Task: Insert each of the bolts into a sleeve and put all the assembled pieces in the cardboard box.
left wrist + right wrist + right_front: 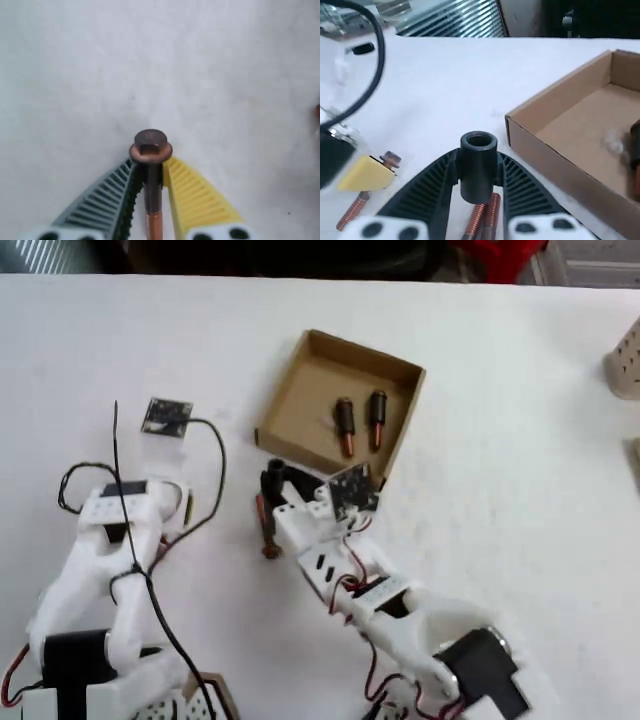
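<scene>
The bolt (pixel 150 146) is clamped by its shank in the left gripper (pixel 151 167). The sleeve (pixel 478 165) is pinched between the fingers of the right gripper (pixel 477 159), and the bolt is at its 9 o'clock. I think the threaded tip must line up with the sleeve's open bore before pushing, otherwise it can jam. The cardboard box (pixel 300 370), at 1 o'clock from the sleeve, holds two assembled pieces (pixel 345 425) side by side.

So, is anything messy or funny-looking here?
Not really. Two pieces lie side by side in the box, and a spare bolt waits on the table. Nothing looks spilled or broken.
</scene>
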You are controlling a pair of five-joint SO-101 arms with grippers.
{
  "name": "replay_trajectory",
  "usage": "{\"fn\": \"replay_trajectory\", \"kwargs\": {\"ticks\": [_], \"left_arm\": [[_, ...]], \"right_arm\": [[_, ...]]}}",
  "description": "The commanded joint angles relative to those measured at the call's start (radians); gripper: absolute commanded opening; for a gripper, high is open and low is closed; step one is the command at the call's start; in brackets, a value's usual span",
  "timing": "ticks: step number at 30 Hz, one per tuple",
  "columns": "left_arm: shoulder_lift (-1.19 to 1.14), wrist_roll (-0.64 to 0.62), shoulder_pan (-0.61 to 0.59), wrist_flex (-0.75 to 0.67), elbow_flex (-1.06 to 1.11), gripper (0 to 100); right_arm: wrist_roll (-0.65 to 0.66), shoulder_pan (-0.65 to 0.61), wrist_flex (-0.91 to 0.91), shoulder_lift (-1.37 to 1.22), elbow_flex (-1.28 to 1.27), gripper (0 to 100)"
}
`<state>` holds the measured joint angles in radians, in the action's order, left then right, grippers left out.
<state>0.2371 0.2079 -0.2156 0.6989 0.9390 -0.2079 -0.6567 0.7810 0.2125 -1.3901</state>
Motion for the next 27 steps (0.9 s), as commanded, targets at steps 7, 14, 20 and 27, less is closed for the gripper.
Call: {"fn": "replay_trajectory", "kwargs": {"ticks": [7, 14, 20, 27], "left_arm": [[0.067, -0.008, -0.028, -0.098, -0.011, 2], [0.317, -0.143, -0.027, -0.098, 0.038, 2], [0.636, -0.192, 0.03, -0.23, 0.219, 2], [0.88, -0.193, 0.104, -0.296, 0.342, 2]], "right_arm": [[0.109, -0.018, 0.306, -0.255, 0.061, 1.7], [0.121, -0.065, 0.4, -0.289, 0.034, 1.7], [0.121, -0.064, 0.395, -0.291, 0.034, 1.7], [0.121, -0.067, 0.395, -0.292, 0.032, 1.7]]}}
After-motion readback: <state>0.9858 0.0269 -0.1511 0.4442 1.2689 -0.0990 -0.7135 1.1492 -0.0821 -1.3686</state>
